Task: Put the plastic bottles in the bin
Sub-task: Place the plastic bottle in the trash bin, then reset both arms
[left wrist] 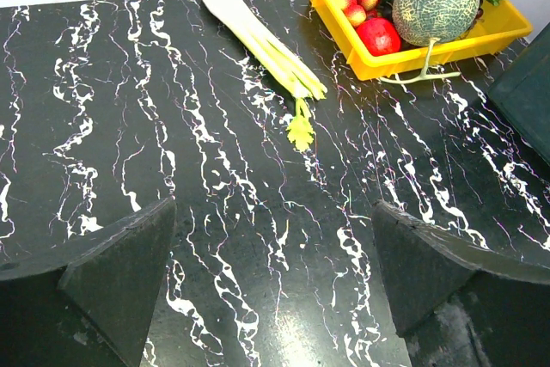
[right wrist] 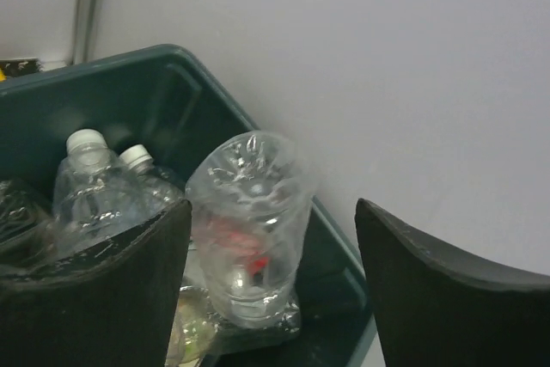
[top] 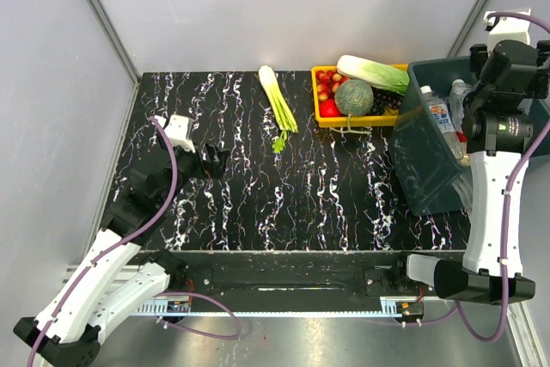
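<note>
The dark teal bin (top: pixel 421 180) stands at the table's right edge and holds several plastic bottles (top: pixel 436 111). My right gripper (top: pixel 478 70) hangs over the bin with its jaws wide open. In the right wrist view the gripper (right wrist: pixel 272 212) has a clear bottle with a red label (right wrist: pixel 251 238) below it, base up, blurred, inside the bin (right wrist: pixel 137 83). Two clear bottles with white caps (right wrist: pixel 90 191) lean beside it. My left gripper (top: pixel 215 161) is open and empty over the bare table at the left, as the left wrist view (left wrist: pixel 273 205) also shows.
A celery stalk (top: pixel 277 102) lies at the back middle of the table. A yellow tray (top: pixel 325 113) with a melon (top: pixel 353 97), cabbage and red fruit stands next to the bin. The left wrist view shows the celery (left wrist: pixel 258 36), the tray (left wrist: pixel 412 53) and the bin's corner (left wrist: pixel 528 92).
</note>
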Controlling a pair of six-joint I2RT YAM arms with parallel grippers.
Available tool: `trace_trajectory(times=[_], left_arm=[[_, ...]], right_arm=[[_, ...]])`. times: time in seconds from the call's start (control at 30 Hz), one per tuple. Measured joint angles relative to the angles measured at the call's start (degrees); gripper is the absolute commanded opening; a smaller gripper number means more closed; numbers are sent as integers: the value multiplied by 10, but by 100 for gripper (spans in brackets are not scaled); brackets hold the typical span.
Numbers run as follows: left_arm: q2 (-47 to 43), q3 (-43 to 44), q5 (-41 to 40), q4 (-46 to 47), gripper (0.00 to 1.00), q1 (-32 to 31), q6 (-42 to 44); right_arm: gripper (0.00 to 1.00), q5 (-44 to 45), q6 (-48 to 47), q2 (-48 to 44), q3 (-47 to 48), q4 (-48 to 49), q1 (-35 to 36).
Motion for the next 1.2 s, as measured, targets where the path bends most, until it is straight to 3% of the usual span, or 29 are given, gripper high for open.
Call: trace_trajectory(times=[0.1, 0.37, 0.6, 0.73, 0.93, 1.1, 1.2], left_arm=[[-1, 0, 0, 0, 99, 0, 0], [-6, -6, -2, 5, 99, 0, 0], [-8, -6, -5, 4, 99, 0, 0], [-13, -6, -6, 6, 99, 0, 0], [-13, -6, -4, 11, 99, 0, 0], [-14, -6, -4, 12, 99, 0, 0], [-14, -6, -4, 12, 99, 0, 0]], right_arm=[[93, -8, 27, 7, 6, -39, 0], [96, -39, 99, 25, 34, -115, 0], [96, -146, 193, 29, 134, -183, 0], [100, -239, 250, 16, 145, -179, 5], [99, -390, 349, -10, 79, -164, 20], [99, -551, 441, -54, -71, -85, 31], [99, -603, 486, -76, -143, -40, 75]])
